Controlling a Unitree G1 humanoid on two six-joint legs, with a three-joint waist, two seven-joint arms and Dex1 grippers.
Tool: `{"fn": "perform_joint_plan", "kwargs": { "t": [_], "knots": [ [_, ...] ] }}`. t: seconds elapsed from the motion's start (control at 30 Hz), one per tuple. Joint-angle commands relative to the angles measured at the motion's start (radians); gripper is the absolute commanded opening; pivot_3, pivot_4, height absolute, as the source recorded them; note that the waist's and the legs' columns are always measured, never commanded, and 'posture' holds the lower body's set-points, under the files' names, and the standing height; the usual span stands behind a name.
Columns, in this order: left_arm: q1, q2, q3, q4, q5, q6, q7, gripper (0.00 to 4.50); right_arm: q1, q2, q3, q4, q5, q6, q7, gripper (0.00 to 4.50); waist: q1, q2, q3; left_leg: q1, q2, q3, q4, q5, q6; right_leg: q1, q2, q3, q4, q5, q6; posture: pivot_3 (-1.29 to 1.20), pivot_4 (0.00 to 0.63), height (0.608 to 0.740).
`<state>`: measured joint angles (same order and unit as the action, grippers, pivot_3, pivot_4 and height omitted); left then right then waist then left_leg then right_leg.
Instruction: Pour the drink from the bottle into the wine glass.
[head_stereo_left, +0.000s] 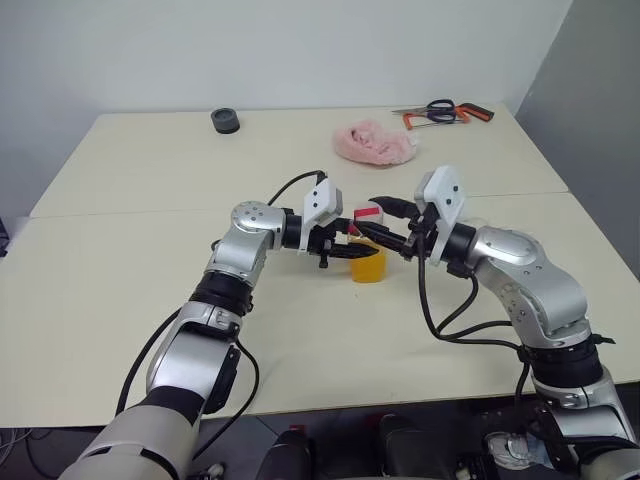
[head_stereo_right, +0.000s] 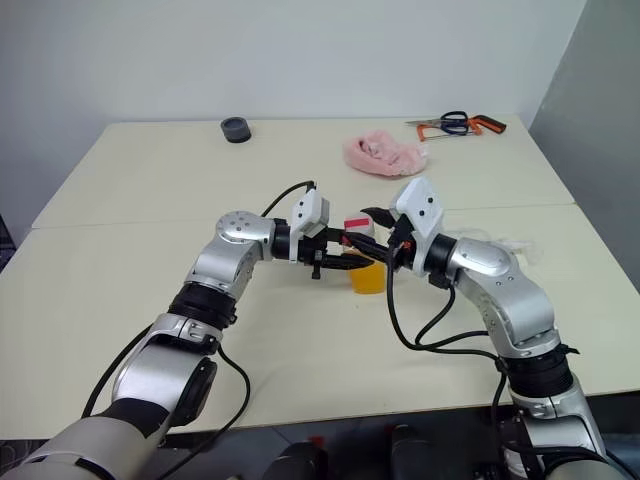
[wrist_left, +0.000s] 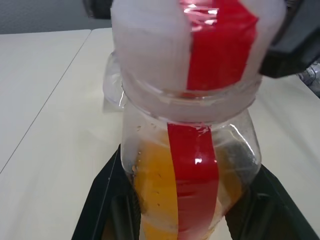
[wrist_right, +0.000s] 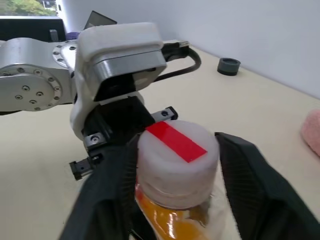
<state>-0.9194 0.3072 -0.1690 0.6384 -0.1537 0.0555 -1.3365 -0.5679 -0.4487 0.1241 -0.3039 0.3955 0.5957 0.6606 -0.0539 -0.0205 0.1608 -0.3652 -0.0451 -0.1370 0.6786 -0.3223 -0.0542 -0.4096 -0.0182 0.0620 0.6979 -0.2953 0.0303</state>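
Tabletop (head_stereo_left: 150, 290): right wrist view reveals bottle (wrist_right: 177, 185)'s red-striped cap (wrist_right: 176, 150).

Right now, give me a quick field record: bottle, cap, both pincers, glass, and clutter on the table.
bottle: upright, partly filled with orange drink
cap: on, pale with red strip
left pincer: shut on the bottle body
right pincer: fingers either side of the cap, whether they clamp it cannot be told
wine glass: something clear lies beside the right forearm, cannot confirm it is the glass
table clutter: pink cloth, scissors, orange-handled tool, dark roll
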Motion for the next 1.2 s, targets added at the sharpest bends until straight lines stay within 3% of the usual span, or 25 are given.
{"fn": "perform_joint_plan", "kwargs": {
  "t": [0.03,0.33,0.53,0.73,0.97,1.2],
  "knots": [
    [-0.003,0.001,-0.006,-0.024,0.000,-0.007,-0.001,1.69,-0.021,0.000,-0.009,-0.016,-0.009,-0.024,0.004,1.85,0.000,0.000,0.000,0.000,0.000,0.000,0.000,0.000,0.000,0.000,0.000,0.000,0.000,0.000,0.000,0.00,0.150,0.740],
    [0.002,-0.001,-0.007,-0.029,-0.002,-0.001,-0.001,1.68,0.000,-0.011,0.021,-0.013,-0.107,-0.165,0.015,1.85,-0.001,0.000,0.000,0.000,0.000,0.000,0.000,0.000,0.000,0.000,0.000,0.000,0.000,0.000,0.000,0.00,0.150,0.740],
    [0.010,0.001,-0.007,-0.039,-0.003,0.004,0.000,1.68,0.026,0.061,-0.072,-0.028,0.041,-0.035,-0.014,1.74,0.000,0.000,0.000,0.000,0.000,0.000,0.000,0.000,0.000,0.000,0.000,0.000,0.000,0.000,0.000,0.00,0.150,0.740],
    [0.014,0.004,-0.004,-0.045,-0.004,0.009,0.007,1.68,0.069,0.051,-0.196,-0.088,0.156,0.068,-0.065,1.74,0.001,0.000,0.000,0.000,0.000,0.000,0.000,0.000,0.000,0.000,0.000,0.000,0.000,0.000,0.000,0.00,0.150,0.740],
    [0.022,0.014,0.005,-0.061,-0.014,0.022,0.010,1.68,0.284,-0.061,-0.412,-0.253,0.261,0.156,-0.117,1.74,0.006,0.000,0.000,-0.001,0.000,0.000,-0.001,0.000,0.001,0.000,0.000,0.000,0.000,0.000,0.000,0.00,0.150,0.740],
    [0.018,0.010,0.007,-0.062,-0.019,0.029,0.010,1.68,0.584,-0.082,-0.419,-0.091,0.002,-0.078,-0.186,1.74,0.007,0.000,0.000,0.001,0.000,0.003,0.000,-0.002,0.004,0.001,0.000,0.002,0.000,0.000,0.001,0.00,0.150,0.740]
  ]
}}
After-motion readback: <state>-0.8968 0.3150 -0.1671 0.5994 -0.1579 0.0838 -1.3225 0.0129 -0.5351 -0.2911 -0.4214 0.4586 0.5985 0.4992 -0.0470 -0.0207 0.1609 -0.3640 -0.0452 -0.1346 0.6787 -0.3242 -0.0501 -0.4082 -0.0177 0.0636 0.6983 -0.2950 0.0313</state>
